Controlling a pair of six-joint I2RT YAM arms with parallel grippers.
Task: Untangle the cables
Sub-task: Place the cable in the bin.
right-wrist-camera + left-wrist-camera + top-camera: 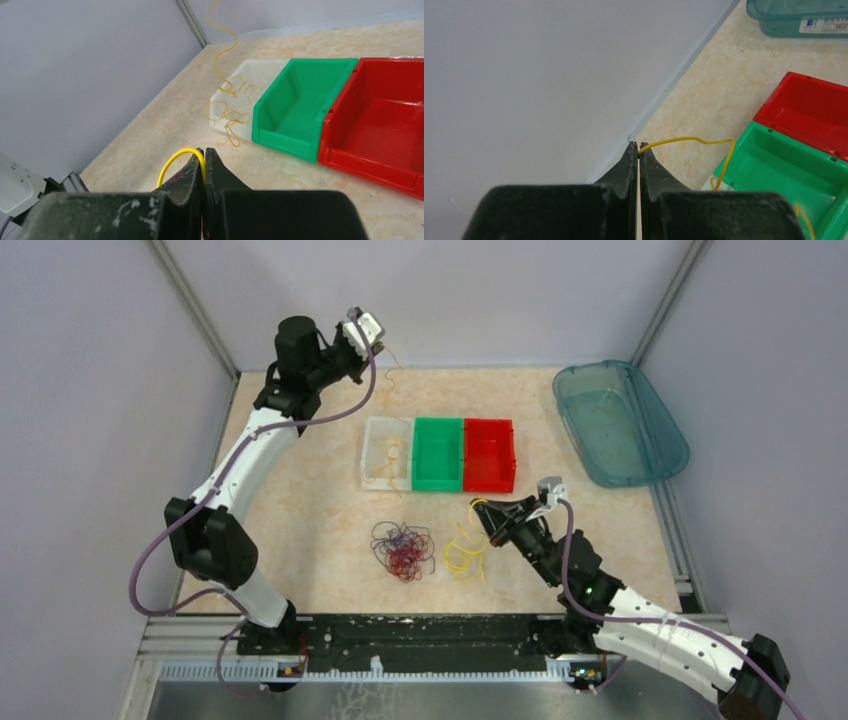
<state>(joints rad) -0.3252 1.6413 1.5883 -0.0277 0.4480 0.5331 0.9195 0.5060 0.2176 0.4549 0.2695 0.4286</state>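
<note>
My left gripper (380,340) is raised high at the back left and shut on a thin yellow cable (689,140). That cable hangs down into the white bin (372,440), where more yellow cable lies. My right gripper (481,511) is well above the table and shut on another yellow cable (172,161), whose curly bunch (464,551) lies on the table just left of it. A tangle of red and dark cables (402,548) lies further left, free of both grippers. In the right wrist view the hanging cable (220,31) drops into the white bin (260,72).
A green bin (437,454) and a red bin (489,454) stand in a row right of the white bin. A teal tub (620,423) sits at the back right. Grey walls close off the left, right and back sides.
</note>
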